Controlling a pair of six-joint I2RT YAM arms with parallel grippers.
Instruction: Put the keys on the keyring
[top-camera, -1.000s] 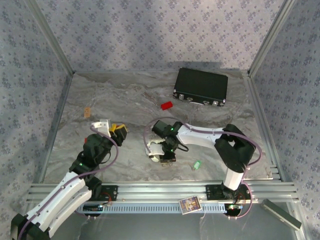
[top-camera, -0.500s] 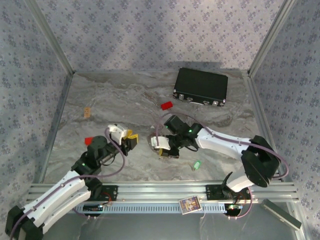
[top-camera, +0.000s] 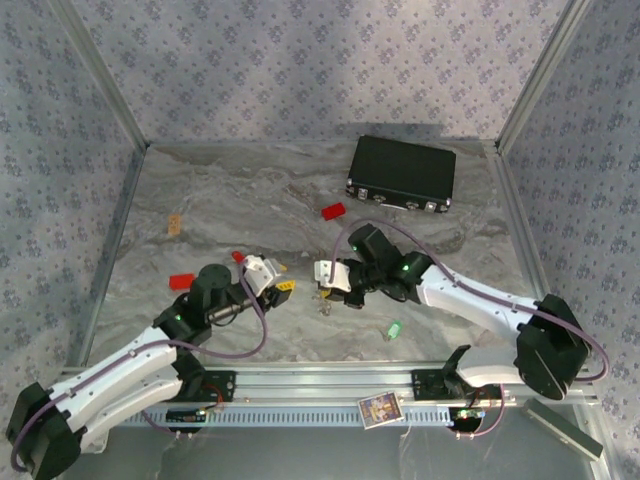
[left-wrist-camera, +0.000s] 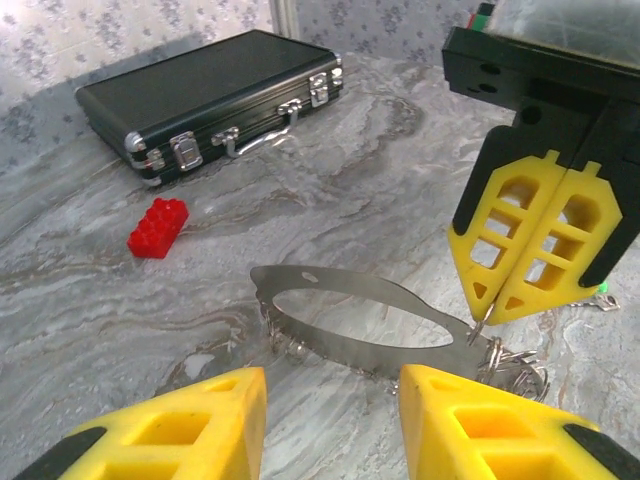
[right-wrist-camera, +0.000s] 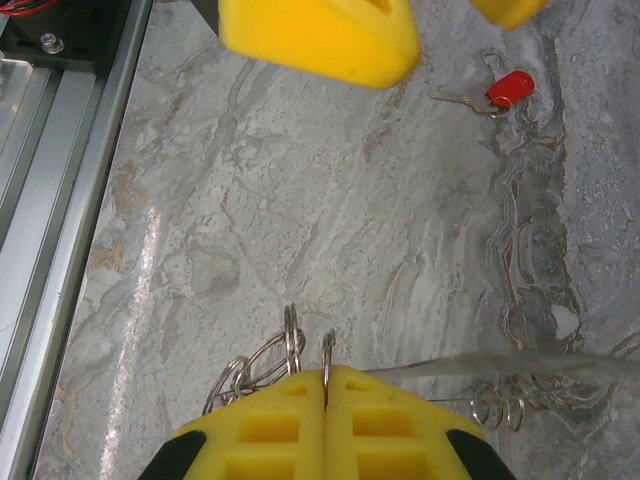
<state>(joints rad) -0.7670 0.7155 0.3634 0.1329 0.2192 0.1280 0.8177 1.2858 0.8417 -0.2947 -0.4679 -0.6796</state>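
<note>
Right gripper (left-wrist-camera: 487, 312): jaws closed on the keyring (left-wrist-camera: 350, 318) rim, on the near side of the black case (left-wrist-camera: 215, 95).
Left gripper (left-wrist-camera: 332, 400): jaws apart, empty, just short of the hoop.
Risk: thin edge-hold; a left-finger nudge could twist the hoop free.
Right wrist view adds: red key (right-wrist-camera: 505, 88), loose.
Top view adds: green key (top-camera: 394, 329), farther from the case.

Floral-patterned walls (top-camera: 300, 60); grey marbled tabletop (top-camera: 230, 190); aluminium frame rails (top-camera: 300, 383)
</note>
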